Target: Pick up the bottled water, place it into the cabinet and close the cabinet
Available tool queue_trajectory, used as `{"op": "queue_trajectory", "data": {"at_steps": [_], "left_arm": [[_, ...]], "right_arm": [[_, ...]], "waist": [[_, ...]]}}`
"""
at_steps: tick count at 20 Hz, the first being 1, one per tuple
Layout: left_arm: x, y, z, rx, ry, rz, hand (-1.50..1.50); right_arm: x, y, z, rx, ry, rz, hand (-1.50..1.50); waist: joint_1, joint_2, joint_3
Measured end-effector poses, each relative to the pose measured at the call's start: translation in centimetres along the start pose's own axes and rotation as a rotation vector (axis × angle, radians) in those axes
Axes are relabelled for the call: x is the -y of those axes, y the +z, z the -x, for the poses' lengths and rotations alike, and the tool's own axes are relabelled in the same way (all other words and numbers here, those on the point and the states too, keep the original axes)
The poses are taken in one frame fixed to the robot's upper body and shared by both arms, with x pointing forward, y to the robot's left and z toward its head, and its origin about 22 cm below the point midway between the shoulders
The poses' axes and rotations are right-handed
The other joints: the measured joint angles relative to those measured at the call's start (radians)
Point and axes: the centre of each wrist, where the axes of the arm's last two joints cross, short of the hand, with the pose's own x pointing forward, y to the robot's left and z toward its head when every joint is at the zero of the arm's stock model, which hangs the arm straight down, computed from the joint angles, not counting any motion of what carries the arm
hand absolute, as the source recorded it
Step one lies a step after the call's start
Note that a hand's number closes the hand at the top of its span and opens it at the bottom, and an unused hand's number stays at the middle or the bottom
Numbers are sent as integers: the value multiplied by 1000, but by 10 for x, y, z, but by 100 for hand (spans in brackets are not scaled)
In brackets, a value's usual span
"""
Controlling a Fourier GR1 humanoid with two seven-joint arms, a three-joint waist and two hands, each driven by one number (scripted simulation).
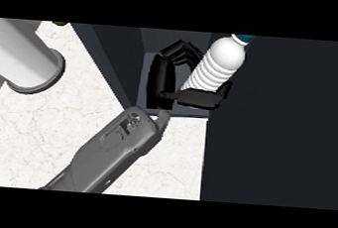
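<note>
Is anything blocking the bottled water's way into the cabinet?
Nothing visible does. The left hand, its fingers curled round the bottled water, holds it right at the dark opening of the cabinet, with no object between them.

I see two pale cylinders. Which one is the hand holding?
The ribbed bottled water with the blue cap, at the dark cabinet; the hand curls round it. The larger smooth cylinder sits apart on the counter.

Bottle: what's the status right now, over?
Left hand shut on bottle; right hand out of sight. Bottle tilted at the dark cabinet opening. Nothing seen blocking.
</note>
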Motion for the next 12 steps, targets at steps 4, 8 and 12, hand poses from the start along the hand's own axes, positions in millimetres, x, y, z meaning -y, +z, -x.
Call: {"op": "queue_trajectory", "data": {"at_steps": [4, 8, 12], "left_arm": [[-4, -11, 12, -11, -56, -8, 150], [-12, -20, 23, -36, -73, -37, 150], [-21, -28, 33, -37, -66, -73, 150]], "right_arm": [[1, -2, 1, -12, -9, -7, -150], [2, -1, 2, -8, -19, -11, -150], [6, -3, 3, -7, -14, -15, -150]], "waist": [[1, 2, 0], [-2, 2, 0], [-8, 4, 0]]}}
